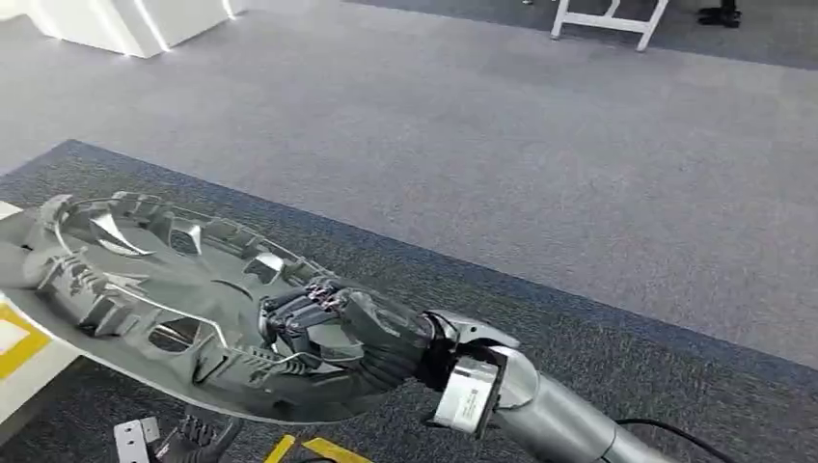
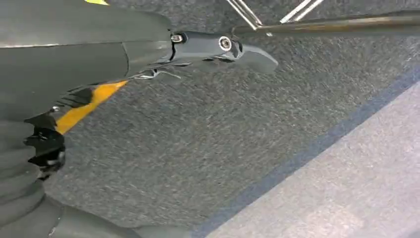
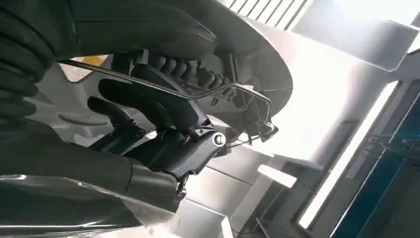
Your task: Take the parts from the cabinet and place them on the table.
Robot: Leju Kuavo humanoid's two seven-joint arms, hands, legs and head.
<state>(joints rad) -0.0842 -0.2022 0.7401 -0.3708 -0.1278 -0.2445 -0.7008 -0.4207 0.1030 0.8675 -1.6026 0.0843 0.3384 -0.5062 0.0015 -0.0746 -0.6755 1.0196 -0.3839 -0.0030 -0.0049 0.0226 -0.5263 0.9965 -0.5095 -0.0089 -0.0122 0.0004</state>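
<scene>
A large grey wheel-cover part [image 1: 145, 280], ribbed inside with a wire ring around it, hangs tilted above the dark carpet at the left of the head view. My right hand [image 1: 357, 328] grips its near right side, dark fingers curled over the inner ribs; the right wrist view has those fingers [image 3: 163, 104] wrapped on the part [image 3: 237, 54] and its wire. My left hand [image 1: 198, 439] is low under the part's near edge. In the left wrist view its thumb [image 2: 218, 47] points toward a metal tube, carpet showing between thumb and fingers [image 2: 44, 144].
A white surface with a yellow mark [image 1: 19, 342] lies at the left edge. Yellow floor stripes [image 1: 318, 450] sit near my feet. White furniture [image 1: 125, 24] stands far back left and a white frame [image 1: 608, 19] far back right, with open grey carpet between.
</scene>
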